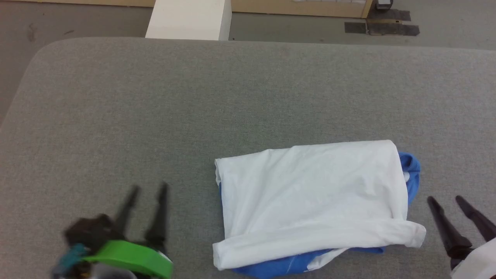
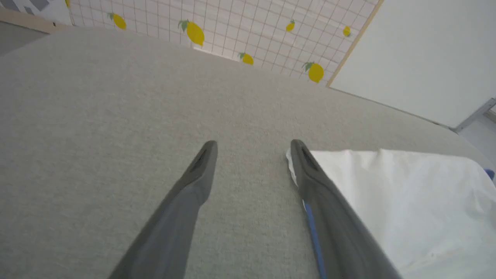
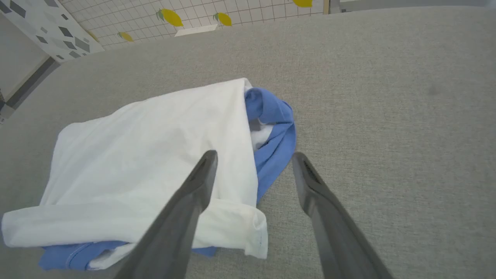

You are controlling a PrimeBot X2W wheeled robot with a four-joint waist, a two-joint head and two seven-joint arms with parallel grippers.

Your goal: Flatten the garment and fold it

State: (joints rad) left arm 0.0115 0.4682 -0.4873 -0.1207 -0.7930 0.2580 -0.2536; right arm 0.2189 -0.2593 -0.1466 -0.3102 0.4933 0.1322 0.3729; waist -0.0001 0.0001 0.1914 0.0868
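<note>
Shows garment (image 1: 310,193) lying folded into a rough white rectangle on the grey table (image 1: 232,97), front right, blue peeking out at right edge and underneath. Has left gripper (image 1: 149,186) released, fingers spread, empty, left of the cloth; right gripper (image 1: 445,199) likewise released, empty, just beside its right end

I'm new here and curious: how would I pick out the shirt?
On the big grey table, look near the front edge, between the left gripper and right gripper. The garment is a folded white T-shirt with blue fabric peeking out at its right and near edges.
</note>
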